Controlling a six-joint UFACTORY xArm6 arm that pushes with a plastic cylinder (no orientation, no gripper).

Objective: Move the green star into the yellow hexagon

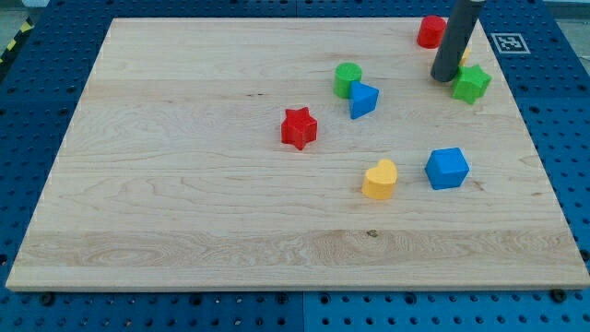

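The wooden board (184, 184) is lying across the blue pegboard table (37, 111), and my dark rod is coming down nearly upright from the view's top right, with my tip (443, 78) resting on the board; there are no jaws, so nothing is being held. The tip is sitting just left of the green star (471, 84), seemingly touching it, while only a yellow sliver (465, 55), perhaps the yellow hexagon, is peeking from behind the rod beside a red block (430, 31).

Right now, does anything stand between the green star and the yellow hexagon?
No block does. The green star lies just below the yellow hexagon, mostly hidden behind the rod, and my tip is at the star's left.
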